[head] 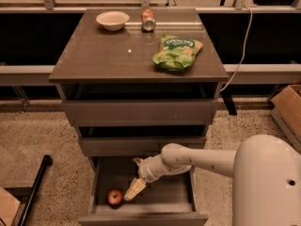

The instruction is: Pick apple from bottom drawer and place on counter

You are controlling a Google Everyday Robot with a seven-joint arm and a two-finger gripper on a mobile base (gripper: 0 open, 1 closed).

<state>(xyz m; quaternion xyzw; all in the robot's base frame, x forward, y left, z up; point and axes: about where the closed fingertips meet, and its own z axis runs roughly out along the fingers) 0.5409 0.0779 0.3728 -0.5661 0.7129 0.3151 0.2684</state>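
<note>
The apple point(114, 197), small and red, lies on the dark floor of the open bottom drawer point(183, 207), near its front left corner. My gripper point(134, 189) hangs inside the drawer just right of the apple, its pale fingertips a short way from it and pointing down-left. It holds nothing. The white arm reaches in from the lower right. The counter point(113, 51) is the glossy grey-brown top of the cabinet above.
On the counter stand a white bowl point(112, 20), a soda can point(148, 20) and a green chip bag point(177, 53). A black pole point(35, 187) lies on the floor at left. A cardboard box point(288, 109) sits at right.
</note>
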